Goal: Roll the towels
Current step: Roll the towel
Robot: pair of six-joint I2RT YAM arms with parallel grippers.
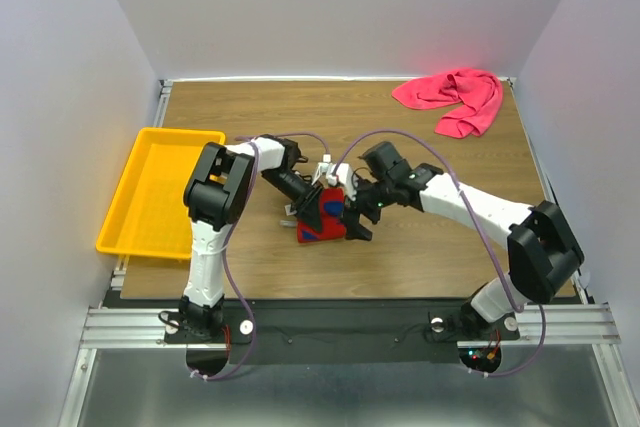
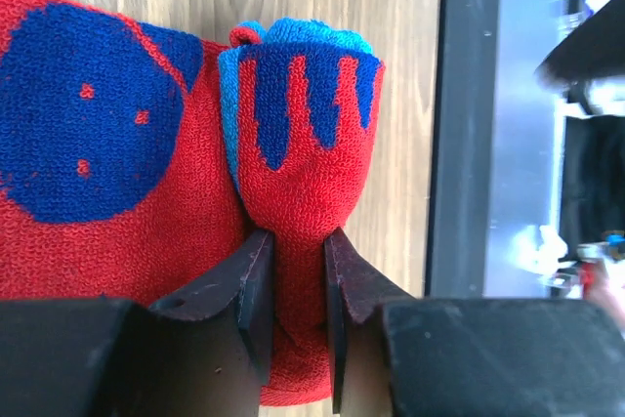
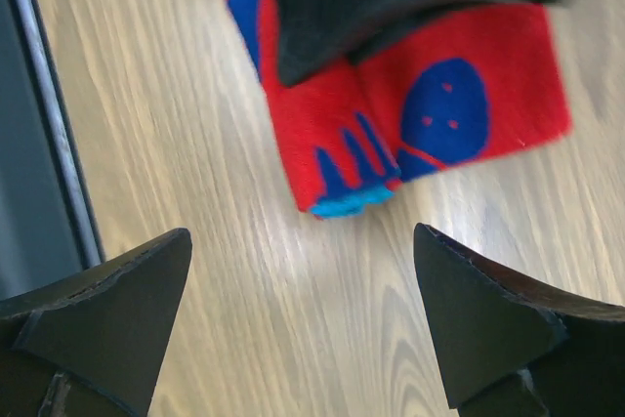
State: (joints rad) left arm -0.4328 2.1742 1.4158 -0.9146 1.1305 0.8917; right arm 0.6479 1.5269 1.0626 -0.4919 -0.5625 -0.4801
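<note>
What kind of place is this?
Probably a robot lab bench: left arm and right arm bolted to a metal rail at a wooden table, boxed in by plain white walls.

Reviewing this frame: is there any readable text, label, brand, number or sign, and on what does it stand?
None can be read in any view.
The patterned towel carries only blue shapes and red dots, no letters.
The pink towel and the yellow tray show no print.

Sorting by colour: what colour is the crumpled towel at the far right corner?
The crumpled towel is plain pink-red; top external view.
</note>
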